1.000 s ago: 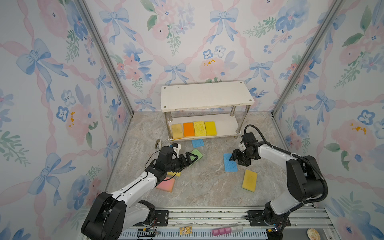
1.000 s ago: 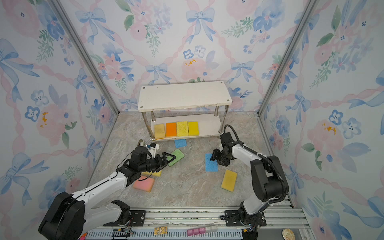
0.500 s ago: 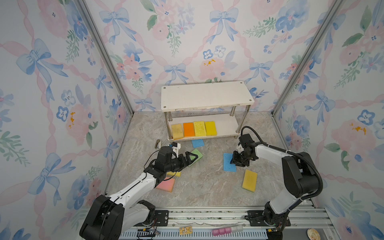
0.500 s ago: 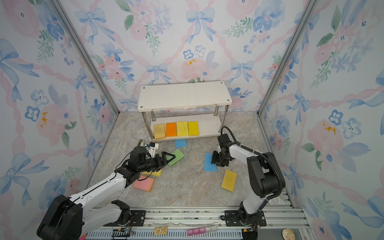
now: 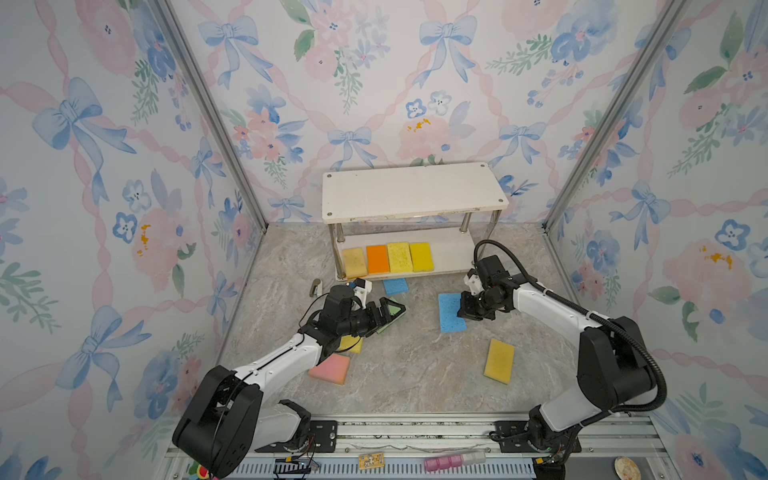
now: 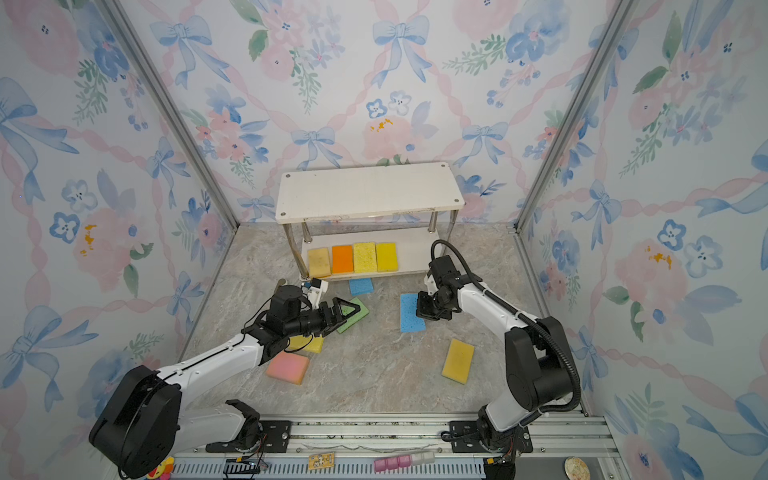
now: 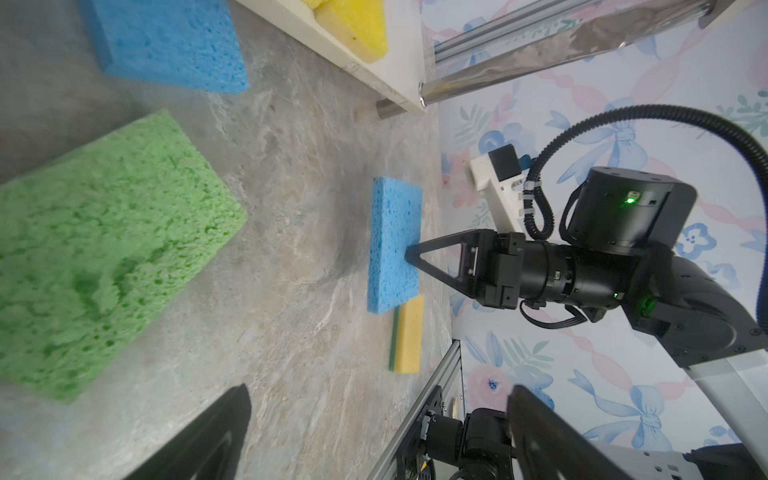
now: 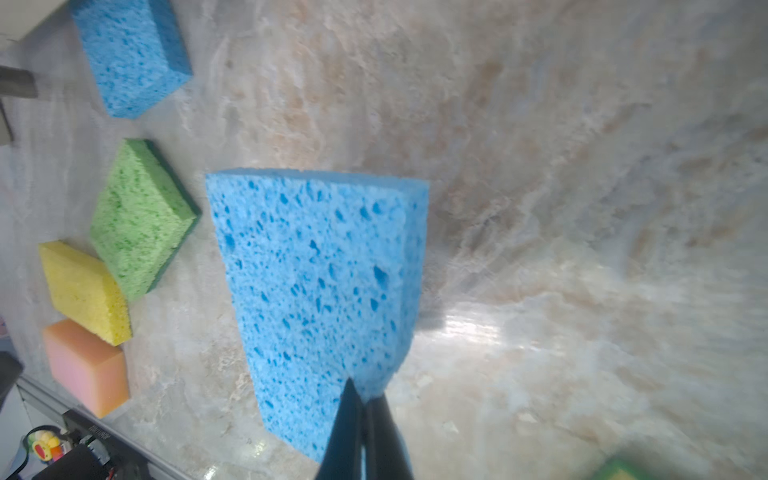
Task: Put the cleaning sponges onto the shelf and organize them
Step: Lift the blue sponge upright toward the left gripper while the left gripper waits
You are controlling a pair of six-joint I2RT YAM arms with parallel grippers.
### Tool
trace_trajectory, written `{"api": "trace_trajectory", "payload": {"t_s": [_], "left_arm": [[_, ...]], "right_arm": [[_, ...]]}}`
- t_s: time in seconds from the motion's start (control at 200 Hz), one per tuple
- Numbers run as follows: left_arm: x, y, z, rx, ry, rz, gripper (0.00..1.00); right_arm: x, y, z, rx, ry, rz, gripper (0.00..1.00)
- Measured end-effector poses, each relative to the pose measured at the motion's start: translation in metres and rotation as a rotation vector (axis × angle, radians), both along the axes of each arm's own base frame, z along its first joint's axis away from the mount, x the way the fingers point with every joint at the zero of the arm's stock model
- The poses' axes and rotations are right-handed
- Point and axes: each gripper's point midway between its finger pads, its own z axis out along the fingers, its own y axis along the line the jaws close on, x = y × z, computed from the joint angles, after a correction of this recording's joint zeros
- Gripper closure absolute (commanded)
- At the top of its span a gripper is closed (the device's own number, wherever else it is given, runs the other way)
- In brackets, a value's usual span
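While a pink sponge (image 5: 330, 369) lies nearest at left, the left gripper (image 5: 395, 313) hovers wide open over the green sponge (image 7: 104, 249). The right gripper (image 8: 358, 386) is pinched tight on the large blue sponge (image 8: 311, 270) at its right edge. Farther back, the shelf (image 5: 415, 191) carries four sponges (image 5: 399, 257) on its lower board.

Lab test booth: floral wall panels (image 5: 374, 83), aluminium frame (image 5: 214, 120), arm-mounting rail (image 5: 415, 432)

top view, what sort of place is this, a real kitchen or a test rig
Likely a staged robot test booth, not a home: left arm and right arm bolted to a metal rail, floral panels framed by aluminium posts, a small shelf holding sponges.
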Motion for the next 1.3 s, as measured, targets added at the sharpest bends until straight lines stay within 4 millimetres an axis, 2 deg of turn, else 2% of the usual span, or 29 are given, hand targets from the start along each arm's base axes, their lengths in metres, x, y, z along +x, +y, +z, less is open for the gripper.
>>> {"api": "trace_trajectory", "payload": {"t_s": [0.17, 0.265, 0.49, 0.68, 0.805, 0.975, 1.115, 1.2, 1.3], "left_arm": [[0.001, -0.029, 0.007, -0.032, -0.006, -0.073, 0.07], [0.002, -0.04, 0.016, -0.058, -0.025, -0.101, 0.14], [0.005, -0.044, 0.023, -0.091, -0.031, -0.098, 0.3], [0.007, -0.045, 0.026, -0.106, -0.035, -0.092, 0.38], [0.008, -0.045, 0.029, -0.121, -0.033, -0.085, 0.61], [0.008, -0.045, 0.03, -0.131, -0.035, -0.081, 1.0], [0.007, -0.044, 0.027, -0.127, -0.037, -0.075, 1.0], [0.006, -0.044, 0.027, -0.128, -0.038, -0.076, 1.0], [0.006, -0.044, 0.027, -0.128, -0.038, -0.076, 1.0]], "right_arm": [[-0.013, 0.029, 0.029, 0.091, -0.023, 0.096, 0.98], [-0.023, 0.044, 0.038, 0.131, -0.019, 0.149, 0.98], [-0.042, 0.068, 0.059, 0.217, -0.029, 0.225, 0.98], [-0.05, 0.081, 0.073, 0.269, -0.047, 0.259, 0.98], [-0.057, 0.088, 0.075, 0.284, -0.039, 0.285, 0.98], [-0.058, 0.09, 0.075, 0.29, -0.032, 0.28, 0.95], [-0.059, 0.09, 0.079, 0.301, -0.021, 0.25, 0.83], [-0.06, 0.089, 0.082, 0.314, -0.025, 0.231, 0.71], [-0.064, 0.087, 0.085, 0.333, -0.027, 0.204, 0.67]]}}
